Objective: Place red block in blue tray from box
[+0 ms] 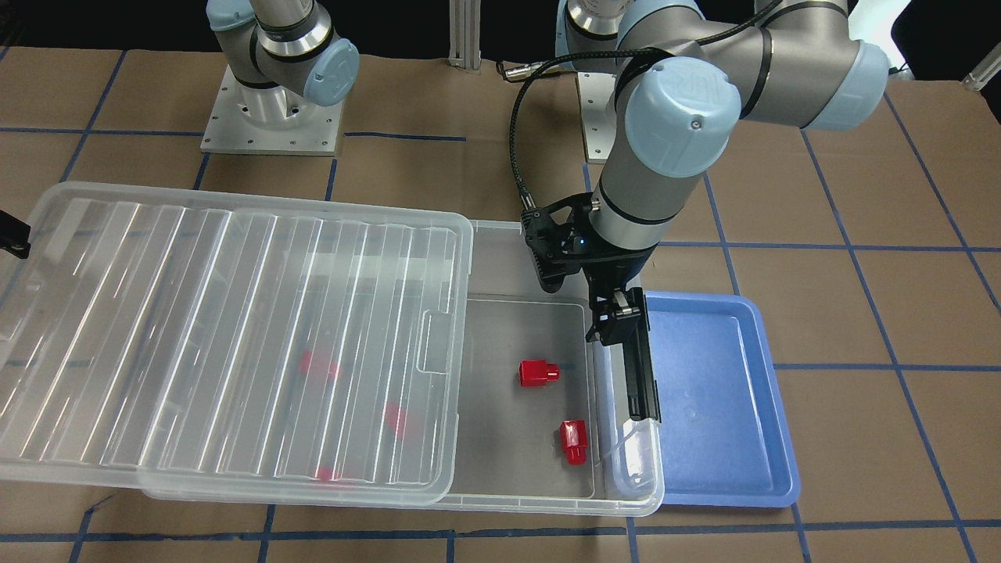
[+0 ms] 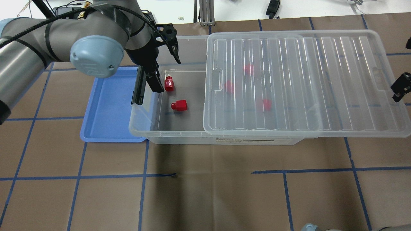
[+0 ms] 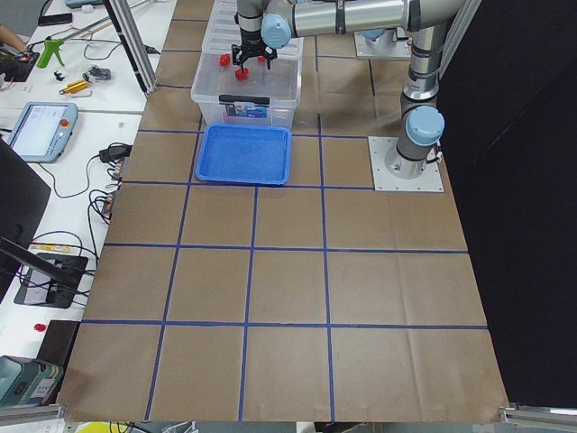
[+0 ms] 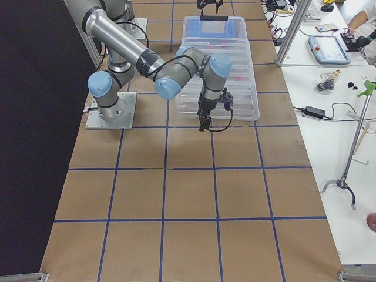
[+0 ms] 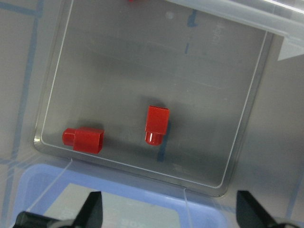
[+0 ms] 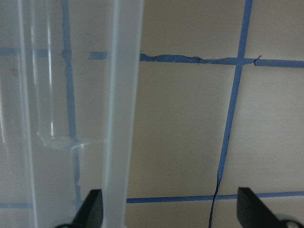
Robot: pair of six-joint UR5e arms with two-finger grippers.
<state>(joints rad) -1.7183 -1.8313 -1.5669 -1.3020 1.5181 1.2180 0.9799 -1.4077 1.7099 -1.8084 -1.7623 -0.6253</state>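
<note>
Two red blocks (image 1: 538, 373) (image 1: 573, 440) lie in the uncovered end of the clear box (image 1: 547, 500); they also show in the left wrist view (image 5: 157, 124) (image 5: 83, 139). Three more red blocks (image 2: 249, 69) show blurred under the lid (image 2: 305, 80). The blue tray (image 1: 719, 391) lies against that end of the box and holds nothing. My left gripper (image 1: 615, 324) hangs open and empty above the box's end wall, between the blocks and the tray. My right gripper (image 6: 170, 209) is open at the lid's far edge (image 2: 399, 86).
The ribbed lid is slid sideways and covers most of the box. A black latch bar (image 1: 643, 375) stands on the box's end by the tray. Brown paper with blue tape lines covers the table (image 2: 205, 192). The arms' base plates (image 1: 270, 117) are behind the box.
</note>
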